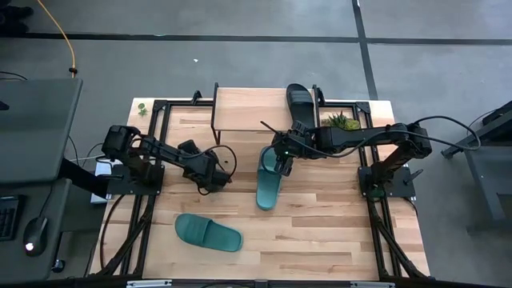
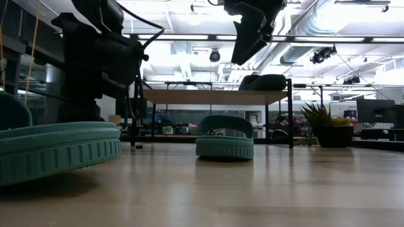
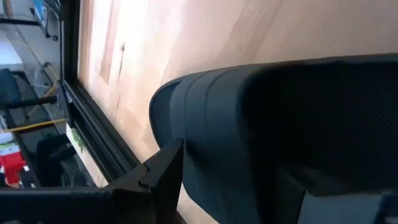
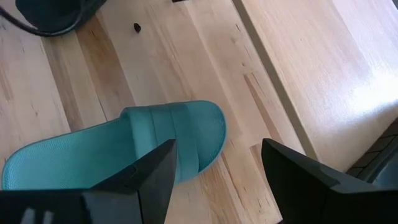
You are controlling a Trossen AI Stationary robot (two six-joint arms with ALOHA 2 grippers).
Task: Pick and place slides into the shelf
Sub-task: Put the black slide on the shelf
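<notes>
The shelf [image 1: 248, 108] stands at the table's far middle, and one black slide [image 1: 299, 100] lies on the right end of its top. My left gripper [image 1: 214, 174], low over the table left of centre, is part open around a second black slide [image 3: 280, 124], which fills the left wrist view. One teal slide [image 1: 268, 186] lies sole-down on the table, in front of the shelf. My right gripper [image 4: 217, 180] hangs open well above it, touching nothing. Another teal slide [image 1: 208, 233] lies flat near the front edge. My left gripper has the black slide between its two fingers. One finger [image 3: 163, 169] lies against the slide's side edge [image 3: 186, 149], beside the ribbed strap. The slide itself hides whether the other finger touches it. The fingers slant down toward the table.
A small potted plant [image 1: 342, 122] stands right of the shelf, at the far right. Black frame rails [image 1: 160, 144] run along both sides of the table. Bare wood lies between the two teal slides and toward the front right corner.
</notes>
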